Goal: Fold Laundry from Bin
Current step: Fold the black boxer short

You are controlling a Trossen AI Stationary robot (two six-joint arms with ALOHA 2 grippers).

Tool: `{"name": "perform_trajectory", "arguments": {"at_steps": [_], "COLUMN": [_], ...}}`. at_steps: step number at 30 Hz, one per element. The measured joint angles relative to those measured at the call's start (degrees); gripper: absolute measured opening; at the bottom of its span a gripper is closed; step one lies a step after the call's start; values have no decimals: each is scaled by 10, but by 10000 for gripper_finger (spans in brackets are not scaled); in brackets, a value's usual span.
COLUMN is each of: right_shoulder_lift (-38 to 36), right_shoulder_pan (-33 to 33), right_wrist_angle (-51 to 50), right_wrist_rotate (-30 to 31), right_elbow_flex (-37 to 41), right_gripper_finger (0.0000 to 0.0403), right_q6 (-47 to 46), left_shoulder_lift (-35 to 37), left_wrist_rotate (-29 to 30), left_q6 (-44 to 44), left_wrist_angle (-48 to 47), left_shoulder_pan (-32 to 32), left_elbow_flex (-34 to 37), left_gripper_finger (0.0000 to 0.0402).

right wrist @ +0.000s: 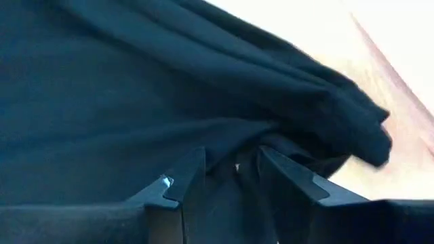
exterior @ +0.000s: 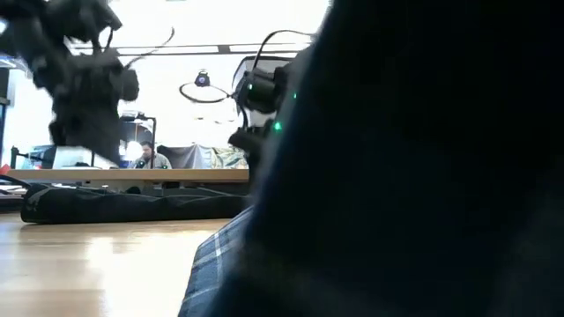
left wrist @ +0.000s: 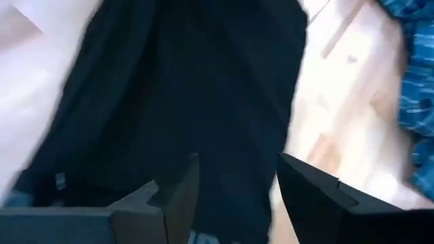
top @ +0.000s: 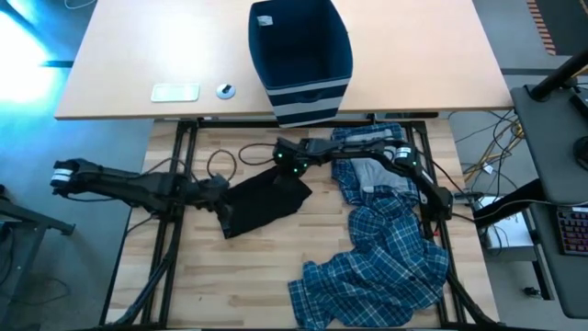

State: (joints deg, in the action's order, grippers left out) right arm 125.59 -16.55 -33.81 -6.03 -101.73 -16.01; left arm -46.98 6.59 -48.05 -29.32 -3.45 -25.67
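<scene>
You see the plaid laundry point(top: 381, 262) heaped nearest on the surface point(top: 248, 276). Beyond it, the black piece point(top: 262, 202) lies flat between both grippers: left gripper point(top: 223, 187) fingers part-open above its cloth, right gripper point(top: 287, 164) fingers part-open at it. The bin point(top: 299, 55) stands farthest.

Showing pale, matt wood-plank table point(top: 257, 267); soft matt black cloth point(top: 262, 202); woven plaid cloth point(top: 386, 257); navy fabric bin point(top: 300, 55).
</scene>
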Motion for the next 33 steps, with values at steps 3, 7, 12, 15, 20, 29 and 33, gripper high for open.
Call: {"name": "perform_trajectory", "arguments": {"at_steps": [3,7,12,15,20,29,33], "right_shoulder_lift": [19,16,-29,-65,-83,-18,8], "right_shoulder_pan": [-4,-13,-12,1,59,143,159], "right_wrist_angle": [11,-42,-96,-104,-75,15,12], "right_wrist_rotate": [61,155,147,106,72,106,106], "right_elbow_flex": [1,-1,1,1,4,14,13], "right_gripper_finger": [126,127,133,135,128,125,125], "right_q6": [-1,-10,10,-3,-6,-71,-111], "left_shoulder_lift": [-13,-24,-10,-1,0,-122,-186], "left_wrist_rotate": [5,-6,-38,-59,-10,19,31], "left_q6": [-5,-39,-68,-73,-29,124,146], "left_wrist_angle": [48,61,66,32,12,174,220], "left_shoulder_pan": [0,-2,-2,-2,-1,136,207], "left_elbow_flex": [65,124,137,97,-16,43,80], "left_gripper_finger": [172,165,165,164,164,149,133]}}
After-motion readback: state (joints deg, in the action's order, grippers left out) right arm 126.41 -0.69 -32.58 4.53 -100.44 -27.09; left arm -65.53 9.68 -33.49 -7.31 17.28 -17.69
